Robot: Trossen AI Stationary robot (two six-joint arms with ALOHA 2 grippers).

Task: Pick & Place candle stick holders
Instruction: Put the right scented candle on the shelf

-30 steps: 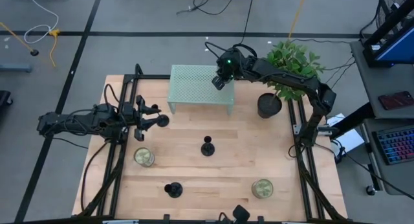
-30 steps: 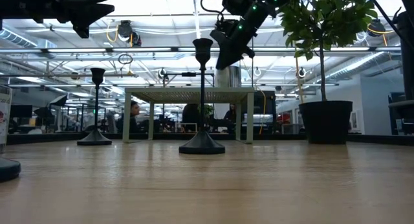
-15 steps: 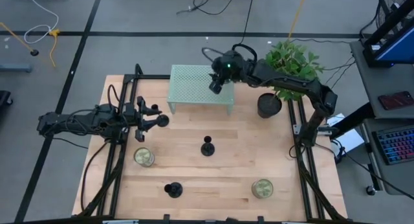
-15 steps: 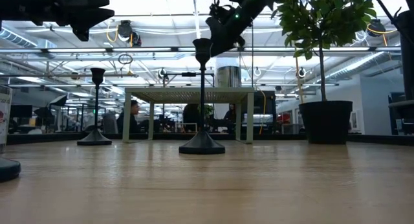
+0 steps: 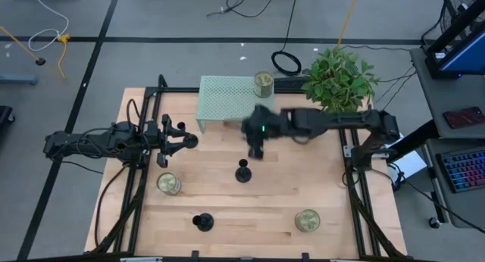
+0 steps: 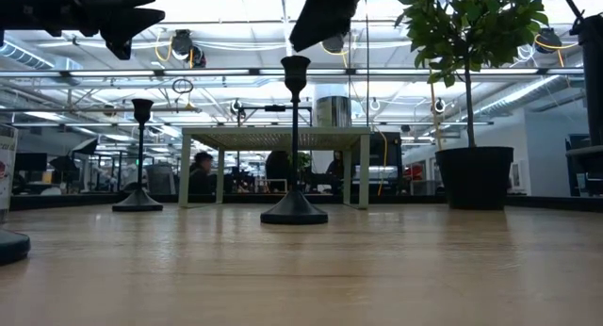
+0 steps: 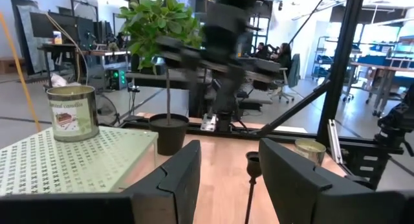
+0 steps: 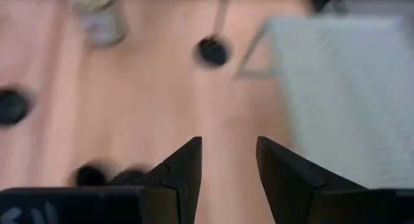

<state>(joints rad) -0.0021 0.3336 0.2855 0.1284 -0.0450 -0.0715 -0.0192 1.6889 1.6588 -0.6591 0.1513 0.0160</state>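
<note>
Little of the picking and placing looks done, judging by how things lie. All three candle stick holders stand free on the counter (image 5: 227, 213) in the high view: one at the centre (image 5: 242, 171), one at lower left (image 5: 202, 221), and one at middle left (image 5: 189, 141) just ahead of the left end effector (image 5: 168, 138). None sits on the pale green mesh shelf (image 5: 227, 99) at upper centre, which carries only a greenish-gold can (image 5: 263, 82) (two more cans stand on the counter, at (image 5: 169, 184) and (image 5: 307, 220)). The right end effector (image 5: 256, 147) sweeps quickly past near the centre holder, fingers (image 8: 181, 169) spread and empty in its wrist view. The left end effector waits at the left edge, its fingers (image 7: 174, 179) likewise parted and grasping nothing. All three holders seem left to move.
</note>
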